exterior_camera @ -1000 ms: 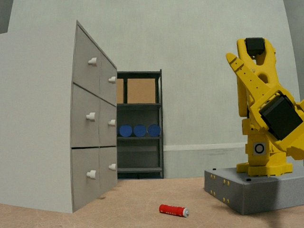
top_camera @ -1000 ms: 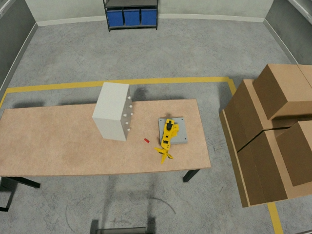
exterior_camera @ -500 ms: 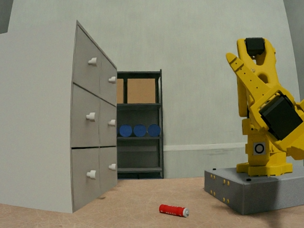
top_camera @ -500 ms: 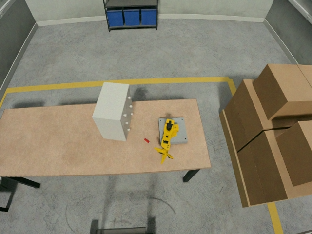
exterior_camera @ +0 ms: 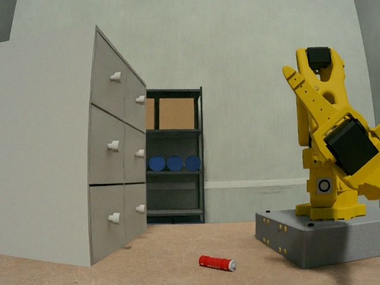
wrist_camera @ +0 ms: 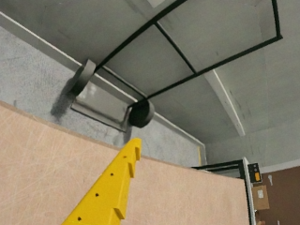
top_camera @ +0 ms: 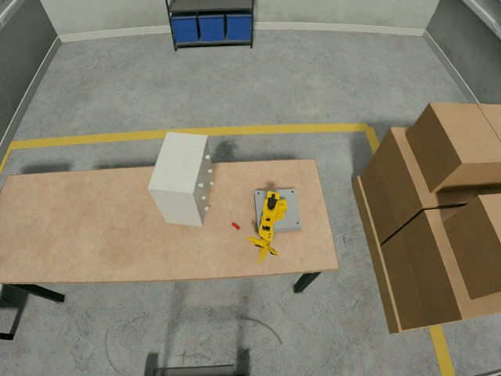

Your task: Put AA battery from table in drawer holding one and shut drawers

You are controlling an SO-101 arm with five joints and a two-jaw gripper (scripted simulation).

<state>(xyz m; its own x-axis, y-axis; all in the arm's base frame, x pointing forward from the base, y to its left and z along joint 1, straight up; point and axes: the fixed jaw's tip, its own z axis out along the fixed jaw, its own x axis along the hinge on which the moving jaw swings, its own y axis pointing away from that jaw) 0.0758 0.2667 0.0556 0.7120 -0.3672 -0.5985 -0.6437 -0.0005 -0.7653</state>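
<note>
Top view first: the long bench [top_camera: 101, 243] [exterior_camera: 184, 242] [wrist_camera: 47, 155] carries a pale cabinet [top_camera: 180, 161] [exterior_camera: 46, 147], a small yellow arm [top_camera: 268, 218] [exterior_camera: 325, 196] and, on the bare board between them, the red AA battery [top_camera: 236, 225] [exterior_camera: 217, 263]. The battery lies on its side, touching neither the cabinet nor the grey base block [top_camera: 289, 210] [exterior_camera: 279, 242] under the arm. From the exterior view I can make out its silvery end turned toward the base block's side.

The cabinet's front faces the arm's side of the bench. I count six drawers on it, two across and three high, each with a white knob; the nearer top one [exterior_camera: 107, 92], the nearer middle one [exterior_camera: 105, 159] and the nearer bottom one [exterior_camera: 105, 227] all look shut, and so do the three farther along. With the fronts closed, I can't tell which drawer has a battery in it.

As for the gripper [top_camera: 263, 250], it stands wide open with nothing in it, raised above the bench and apart from the battery. The wrist view shows one yellow finger [wrist_camera: 105, 192] against the bench top, with a wheeled trolley [wrist_camera: 177, 49] beyond the edge. Behind the cabinet, a dark shelf rack [exterior_camera: 201, 153] holds brown boxes and round blue things.
</note>
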